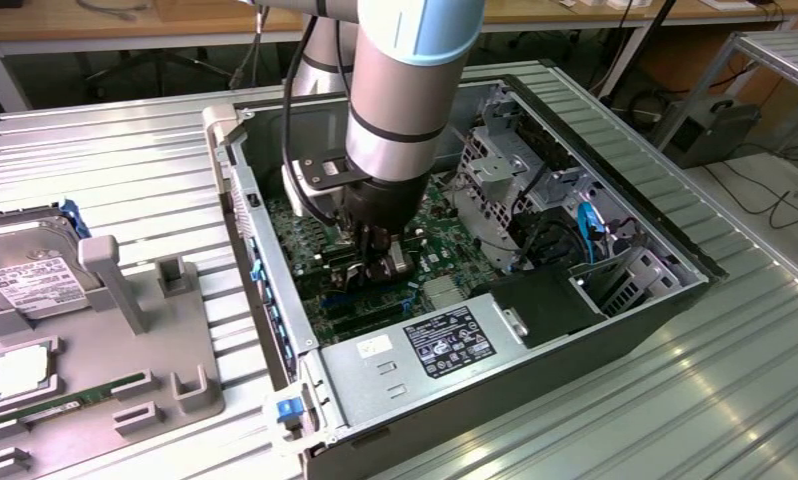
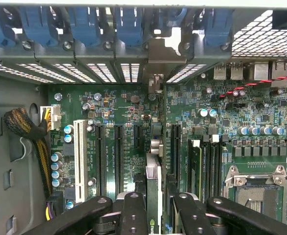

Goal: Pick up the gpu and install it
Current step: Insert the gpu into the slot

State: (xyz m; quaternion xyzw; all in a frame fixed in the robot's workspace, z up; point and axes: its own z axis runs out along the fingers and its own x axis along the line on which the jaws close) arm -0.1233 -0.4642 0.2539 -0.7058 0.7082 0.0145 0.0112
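The gpu (image 2: 153,188) appears edge-on in the wrist view as a thin card standing upright over the green motherboard (image 2: 119,103). It lines up with a long black slot among the expansion slots. Its silver bracket (image 2: 158,56) reaches the rear slot openings under the blue latches. My gripper (image 2: 155,203) is shut on the card, with a black finger (image 2: 133,213) on each side. In the exterior view the gripper (image 1: 379,255) is low inside the open computer case (image 1: 639,200), and the card (image 1: 396,268) is at board level below it.
A grey power supply (image 1: 439,345) fills the case's near end, with a drive cage (image 1: 506,160) and cables at the exterior view's right. A grey tray (image 1: 119,370) outside the case holds a hard drive (image 1: 32,280), a green memory stick (image 1: 66,400) and a processor chip (image 1: 19,370).
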